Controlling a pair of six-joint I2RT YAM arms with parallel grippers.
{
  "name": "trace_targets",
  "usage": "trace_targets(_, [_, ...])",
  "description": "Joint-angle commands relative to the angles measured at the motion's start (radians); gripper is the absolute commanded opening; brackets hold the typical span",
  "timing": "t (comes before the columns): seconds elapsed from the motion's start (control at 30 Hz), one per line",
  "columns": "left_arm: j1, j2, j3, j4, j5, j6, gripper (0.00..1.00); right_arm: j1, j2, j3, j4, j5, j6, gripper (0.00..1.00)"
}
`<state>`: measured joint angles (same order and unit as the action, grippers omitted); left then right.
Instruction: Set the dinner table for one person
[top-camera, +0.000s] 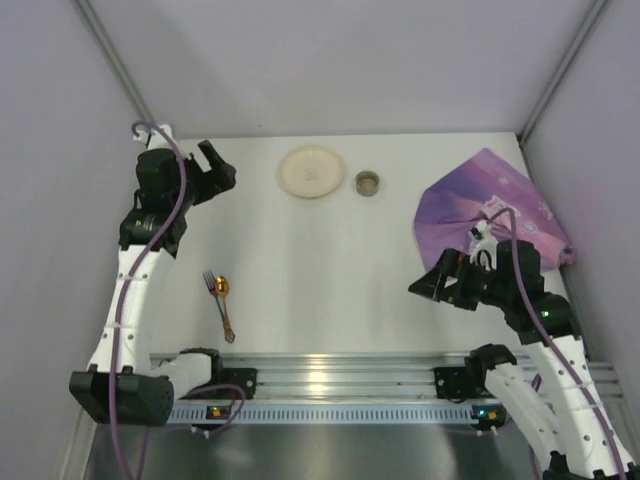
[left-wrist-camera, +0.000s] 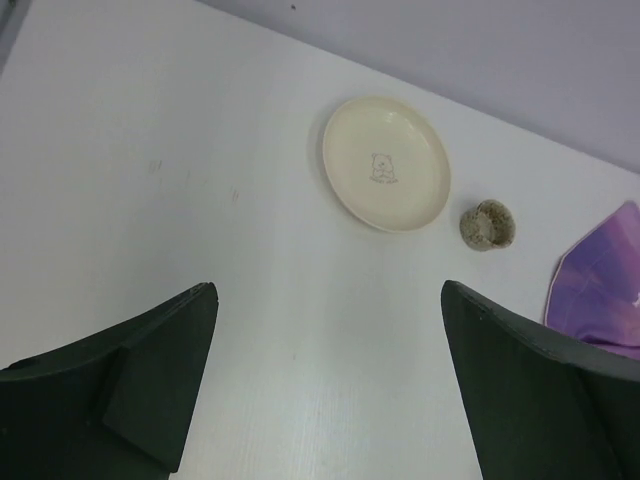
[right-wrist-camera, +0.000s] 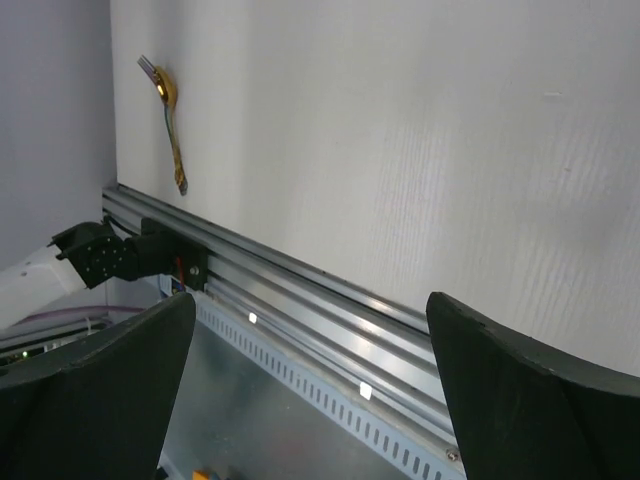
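Overhead, takes in the whole white dinner table (top-camera: 330, 270), stretching across the middle of the frame with a ribbed rail (top-camera: 330, 372) along its lower edge. Catches both arms at once, as no wrist view does: left gripper (top-camera: 215, 172) at upper left, right gripper (top-camera: 432, 282) at centre right, just below a purple placemat (top-camera: 490, 205) lying unevenly at upper right. Shows a fork (top-camera: 209, 281) and gold spoon (top-camera: 224, 287) touching each other at centre left, well apart from everything else.

From the left wrist, misses the cutlery and the rail. Looks instead past the left gripper (left-wrist-camera: 328, 290), fingers spread wide and holding nothing, to a cream plate (left-wrist-camera: 387, 164) at upper centre. Bare, apart from a small printed figure in the middle. Just beside it to the right, a small round cup (left-wrist-camera: 489, 225); cannot tell what is inside.

From the right wrist, loses the plate, cup and placemat. Finds the right gripper (right-wrist-camera: 310, 300) likewise spread and empty, above the rail (right-wrist-camera: 300, 290), with the spoon (right-wrist-camera: 163, 88) and fork (right-wrist-camera: 147, 65) at upper left.
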<state>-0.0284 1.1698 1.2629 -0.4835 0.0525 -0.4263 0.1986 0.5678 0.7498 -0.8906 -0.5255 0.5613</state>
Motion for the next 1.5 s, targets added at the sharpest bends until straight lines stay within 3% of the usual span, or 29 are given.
trace_targets(0.0, [-0.011,-0.064,0.015,-0.021,-0.184,-0.079,0.99,0.012,0.036,0.032,0.081,0.002,0.005,1.00])
trace_targets(0.07, [-0.001,-0.023,0.000,-0.096,-0.169,-0.200,0.99,0.012,0.061,0.052,0.097,0.028,0.003,1.00])
trace_targets(0.17, [0.045,-0.005,-0.040,-0.067,0.085,-0.239,0.94,0.015,0.131,0.112,0.108,0.059,-0.015,1.00])
trace_targets(0.33, [0.032,-0.126,-0.206,0.060,0.021,-0.321,0.99,0.022,0.309,0.264,0.105,0.119,-0.069,1.00])
trace_targets(0.4, [0.031,-0.142,-0.206,0.028,0.007,-0.307,0.99,0.022,0.415,0.337,0.090,0.180,-0.089,1.00])
trace_targets(0.47, [-0.030,-0.130,-0.182,-0.057,-0.014,-0.283,0.99,0.021,0.513,0.403,0.049,0.276,-0.112,1.00])
trace_targets(0.57, [-0.200,-0.101,-0.143,-0.131,-0.162,-0.259,0.99,0.022,0.798,0.531,-0.060,0.388,-0.170,1.00])
trace_targets(0.63, [-0.315,-0.084,-0.132,-0.155,-0.215,-0.272,0.99,0.021,0.897,0.591,-0.088,0.423,-0.184,1.00])
trace_targets(0.77, [-0.401,-0.084,-0.149,-0.181,-0.177,-0.341,0.97,0.022,1.102,0.634,-0.080,0.493,-0.187,1.00])
trace_targets(1.0, [-0.495,-0.151,-0.175,-0.242,-0.198,-0.385,0.95,0.019,1.233,0.609,-0.058,0.616,-0.189,0.97])
trace_targets(1.4, [-0.493,-0.147,-0.169,-0.285,-0.214,-0.319,0.95,0.013,1.365,0.477,0.068,0.622,-0.176,0.56])
trace_targets(1.47, [-0.495,-0.148,-0.169,-0.291,-0.215,-0.316,0.95,0.013,1.382,0.468,0.087,0.607,-0.175,0.42])
